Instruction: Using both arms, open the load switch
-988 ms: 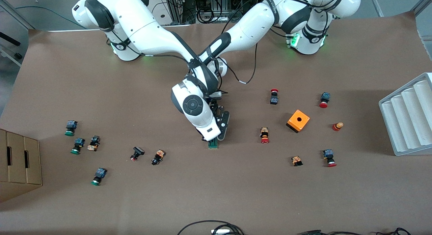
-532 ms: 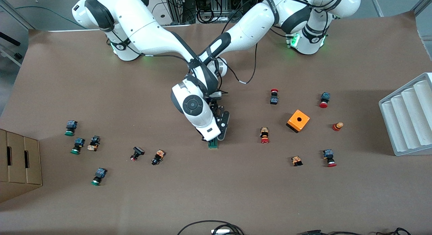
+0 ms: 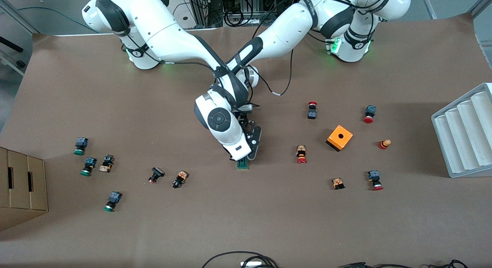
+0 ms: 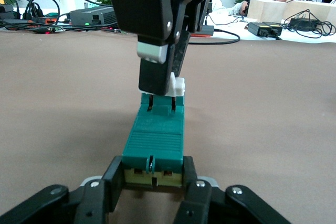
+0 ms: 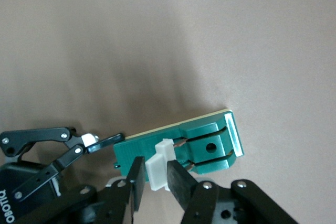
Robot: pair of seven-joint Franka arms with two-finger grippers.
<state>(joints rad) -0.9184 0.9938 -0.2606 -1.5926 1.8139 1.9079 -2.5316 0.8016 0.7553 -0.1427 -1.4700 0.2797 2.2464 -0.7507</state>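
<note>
Two white arms (image 3: 180, 41) reach over the brown table (image 3: 246, 222) and cross near its middle. Under them is the green load switch (image 4: 155, 135), held up off the table. The left gripper (image 4: 152, 187) is closed on one end of the switch, a finger on each side. The right gripper (image 5: 155, 182) is over the switch, pinching its small white piece (image 5: 160, 163) tight.
</note>
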